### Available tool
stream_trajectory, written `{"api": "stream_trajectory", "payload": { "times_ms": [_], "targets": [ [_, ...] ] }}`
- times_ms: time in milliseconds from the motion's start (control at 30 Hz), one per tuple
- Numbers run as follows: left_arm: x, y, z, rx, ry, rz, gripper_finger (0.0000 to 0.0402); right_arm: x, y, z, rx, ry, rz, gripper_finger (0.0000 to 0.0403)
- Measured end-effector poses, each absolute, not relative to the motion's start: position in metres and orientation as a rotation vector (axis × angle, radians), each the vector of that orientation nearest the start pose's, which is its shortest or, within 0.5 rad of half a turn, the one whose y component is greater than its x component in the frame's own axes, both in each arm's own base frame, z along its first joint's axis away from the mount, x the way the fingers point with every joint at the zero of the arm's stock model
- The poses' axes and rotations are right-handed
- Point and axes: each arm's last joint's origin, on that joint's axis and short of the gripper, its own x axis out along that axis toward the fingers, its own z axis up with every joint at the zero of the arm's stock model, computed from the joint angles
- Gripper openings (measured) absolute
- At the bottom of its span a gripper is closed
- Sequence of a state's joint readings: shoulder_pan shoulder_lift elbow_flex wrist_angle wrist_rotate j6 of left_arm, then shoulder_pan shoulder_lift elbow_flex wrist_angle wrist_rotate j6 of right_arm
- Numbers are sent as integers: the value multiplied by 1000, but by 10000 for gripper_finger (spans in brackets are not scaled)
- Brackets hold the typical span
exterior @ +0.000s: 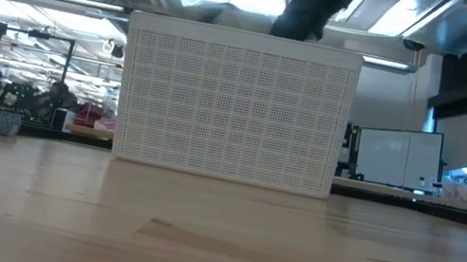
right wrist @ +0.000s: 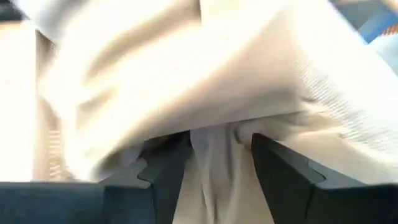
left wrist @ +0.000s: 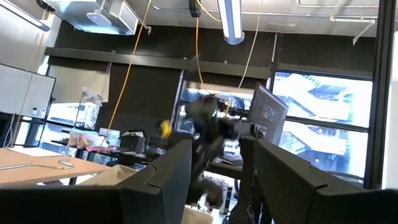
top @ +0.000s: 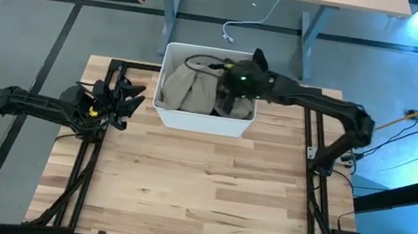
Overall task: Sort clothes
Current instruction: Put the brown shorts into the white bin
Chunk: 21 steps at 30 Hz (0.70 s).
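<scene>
in the right wrist view, pale khaki-beige cloth [right wrist: 205,93] fills nearly the whole frame, bunched in soft folds right against the lens, with a fold of it hanging down between the right gripper [right wrist: 217,165]'s two dark fingers. the fingers stand apart with fabric in the gap; whether they pinch it or merely straddle it cannot be told.

seen from above, that gripper [top: 234,78] sits over the right half of the white tub [top: 202,120], upper centre of the frame, its arm running in from the right side. inside the tub the khaki-beige clothes [top: 192,90] lie as a rumpled heap in the left and middle part; the heap is roughly as wide as it is deep, so no clear long axis or pointing direction can be read. khaki-beige cloth also [top: 236,104] shows under the gripper in the tub's right part.

in the low view the tub's perforated wall [exterior: 232,112] stands on the wooden table [exterior: 214,243], centre of the frame, hiding its contents.

the left gripper [top: 127,96] waits at the left of the high view, over the table's left edge, fingers spread and empty, well apart from the tub.
</scene>
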<state>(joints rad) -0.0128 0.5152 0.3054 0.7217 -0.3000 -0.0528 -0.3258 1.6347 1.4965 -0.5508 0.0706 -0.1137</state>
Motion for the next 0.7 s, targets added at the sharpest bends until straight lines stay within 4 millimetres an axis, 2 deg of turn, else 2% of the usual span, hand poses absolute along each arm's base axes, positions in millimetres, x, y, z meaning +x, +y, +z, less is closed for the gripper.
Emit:
{"api": "stream_trajectory", "payload": {
  "times_ms": [100, 200, 367, 533, 700],
  "targets": [
    [126, 7, 288, -131, -515, 268, 170, 319, -110, 361, -48, 661, -347, 203],
    [126, 7, 288, -131, -515, 268, 170, 293, -102, 382, -54, 649, -350, 203],
    [126, 7, 288, -132, -515, 267, 170, 255, -91, 394, -70, 754, -401, 204],
    [126, 7, 288, -153, -518, 262, 170, 230, -88, 383, -82, 963, -555, 204],
    [126, 7, 288, -159, -519, 260, 170, 225, -93, 345, -134, 1123, -709, 204]
  ]
}}
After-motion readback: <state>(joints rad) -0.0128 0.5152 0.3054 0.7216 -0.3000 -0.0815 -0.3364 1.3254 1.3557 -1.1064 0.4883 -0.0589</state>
